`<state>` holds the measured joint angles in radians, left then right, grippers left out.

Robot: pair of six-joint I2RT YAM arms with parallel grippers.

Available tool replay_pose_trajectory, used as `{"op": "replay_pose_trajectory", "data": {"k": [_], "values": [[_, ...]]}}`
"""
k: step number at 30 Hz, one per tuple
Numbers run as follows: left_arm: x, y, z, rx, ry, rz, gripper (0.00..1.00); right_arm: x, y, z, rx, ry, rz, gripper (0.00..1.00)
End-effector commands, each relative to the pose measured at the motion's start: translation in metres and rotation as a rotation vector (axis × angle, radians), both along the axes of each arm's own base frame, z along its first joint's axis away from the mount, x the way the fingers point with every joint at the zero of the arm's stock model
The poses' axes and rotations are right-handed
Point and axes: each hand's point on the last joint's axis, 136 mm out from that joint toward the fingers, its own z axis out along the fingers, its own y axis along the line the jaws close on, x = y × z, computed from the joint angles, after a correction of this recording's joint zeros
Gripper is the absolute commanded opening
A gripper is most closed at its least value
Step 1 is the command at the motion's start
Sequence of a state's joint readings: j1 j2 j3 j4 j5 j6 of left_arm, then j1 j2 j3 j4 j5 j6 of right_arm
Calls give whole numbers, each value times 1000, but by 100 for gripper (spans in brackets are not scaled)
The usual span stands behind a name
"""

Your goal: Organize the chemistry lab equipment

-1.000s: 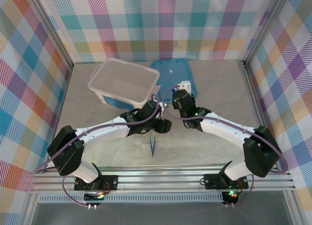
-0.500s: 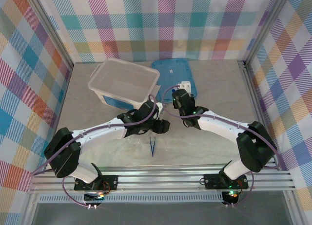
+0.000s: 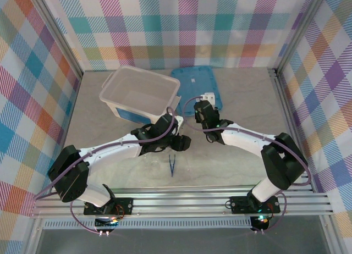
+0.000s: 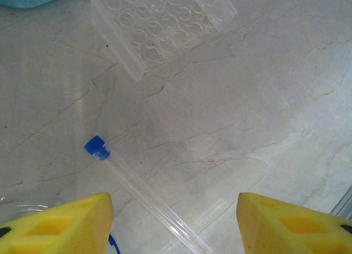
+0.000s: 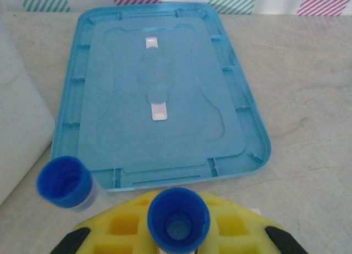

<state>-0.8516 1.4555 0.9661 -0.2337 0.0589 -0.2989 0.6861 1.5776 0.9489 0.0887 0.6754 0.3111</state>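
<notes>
Over the last second the right arm [image 3: 247,141] swung its elbow inward while the right gripper [image 5: 179,227], clamped on a capped tube [image 5: 177,210], stayed at the near edge of the lid [image 5: 165,89]; the left gripper [image 4: 175,224], jaws wide, hovers over a second tube [image 4: 132,182] on the table [image 4: 258,127], likely its next pick.

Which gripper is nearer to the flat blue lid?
Right. The right gripper, holding a blue-capped tube, is at the lid's near edge. The left gripper is open over the table, nearer the tweezers, apart from the lid.
</notes>
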Motion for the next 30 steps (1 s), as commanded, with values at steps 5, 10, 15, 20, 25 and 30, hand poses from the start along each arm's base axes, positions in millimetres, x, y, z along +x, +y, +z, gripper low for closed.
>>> {"op": "replay_pose_trajectory", "data": {"k": [5, 10, 15, 20, 25, 30], "values": [[3, 5, 5, -17, -7, 21, 61, 2, 0, 2, 45, -11, -10, 14], [4, 3, 5, -19, -3, 17, 61, 1, -1, 8, 49, -22, -10, 25], [5, 4, 5, -15, -6, 21, 61, -2, -5, 19, 57, -41, -10, 32], [7, 4, 5, -3, -17, 22, 61, -4, -6, 29, 60, -50, -5, 44], [8, 4, 8, -5, -26, 23, 62, -11, -12, 48, 76, -71, -3, 47], [10, 7, 13, 17, -52, 20, 61, -31, -25, 64, 82, -18, -19, 49]]}}
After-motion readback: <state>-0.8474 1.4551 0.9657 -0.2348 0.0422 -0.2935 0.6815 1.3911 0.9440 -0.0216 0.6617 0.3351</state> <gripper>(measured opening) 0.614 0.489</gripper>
